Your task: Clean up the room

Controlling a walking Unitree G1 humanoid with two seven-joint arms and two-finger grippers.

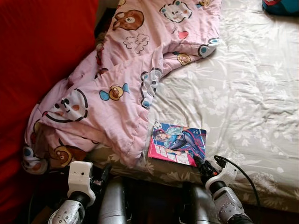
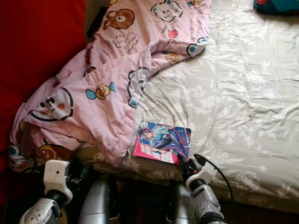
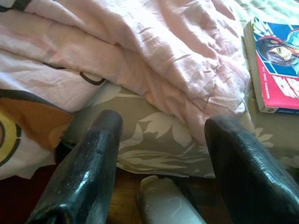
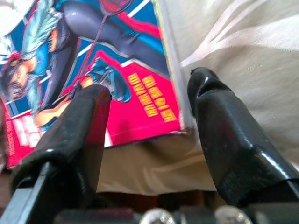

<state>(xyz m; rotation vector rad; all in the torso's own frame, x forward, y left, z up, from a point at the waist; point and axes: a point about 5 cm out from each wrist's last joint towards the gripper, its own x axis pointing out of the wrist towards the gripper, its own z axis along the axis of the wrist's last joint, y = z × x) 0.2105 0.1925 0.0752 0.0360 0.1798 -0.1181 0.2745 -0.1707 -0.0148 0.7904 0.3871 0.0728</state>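
A bed covered with a grey-beige sheet printed with pale flowers (image 1: pixel 247 98) took up most of the scene, its near edge running just in front of the robot. A red wall or upholstered panel (image 1: pixel 42 51) rose along the bed's left side. A rumpled pink quilt printed with cartoon bears and other animals (image 1: pixel 126 79) lay heaped over the left half of the sheet, from the far end down to the near left corner, where it spilled over the edge. At the far right corner a blue and red object (image 1: pixel 280 6) was cut off by the frame and could not be made out further.

A thin paperback comic book with a blue and pink illustrated cover (image 1: pixel 178 143) lay flat on the sheet close to the near edge, just beside the quilt's lower fold and not covered by it.

The right gripper (image 4: pixel 149 116) was raised to the bed's edge at the book's near right corner. Its two black fingers stood apart, one over the cover and the other over the bare sheet, with the book's corner between them; whether either finger touched the book was hard to judge. The left gripper (image 3: pixel 161 140) was held low before the bed's near edge below the quilt's overhang, fingers spread wide and holding nothing.
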